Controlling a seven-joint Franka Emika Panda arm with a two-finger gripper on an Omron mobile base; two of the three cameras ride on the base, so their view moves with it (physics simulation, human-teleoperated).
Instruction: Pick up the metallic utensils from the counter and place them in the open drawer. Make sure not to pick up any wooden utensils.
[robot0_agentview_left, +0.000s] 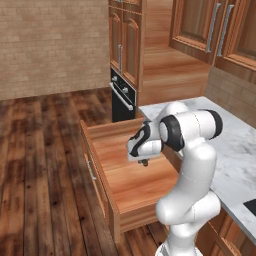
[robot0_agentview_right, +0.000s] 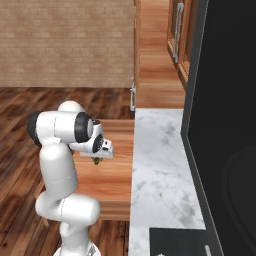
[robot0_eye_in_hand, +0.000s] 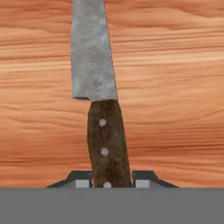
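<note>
The kitchen knife (robot0_eye_in_hand: 105, 131), silver blade and dark riveted handle, stands clamped by its handle end between my two fingertips (robot0_eye_in_hand: 81, 180). My gripper (robot0_eye_in_hand: 109, 181) is shut on it, the blade pointing away over the light-brown floor of the open drawer (robot0_eye_in_hand: 175, 87). From the base cameras, the gripper (robot0_agentview_left: 144, 162) hangs low over the middle of the wide wooden drawer (robot0_agentview_left: 130, 187), left of the marble counter (robot0_agentview_left: 235, 145). The right base view has the same gripper (robot0_agentview_right: 96, 160) over the drawer (robot0_agentview_right: 107, 185), beside the counter (robot0_agentview_right: 160, 165). The wooden utensils are out of view.
A black oven front (robot0_agentview_left: 122, 97) and tall wooden cabinet doors (robot0_agentview_left: 125, 42) stand beyond the drawer. A black stovetop corner (robot0_agentview_left: 251, 206) cuts into the counter near the robot. A large dark shape (robot0_agentview_right: 225, 125) blocks the right side of the right base view. Wood floor (robot0_agentview_left: 40, 165) lies left.
</note>
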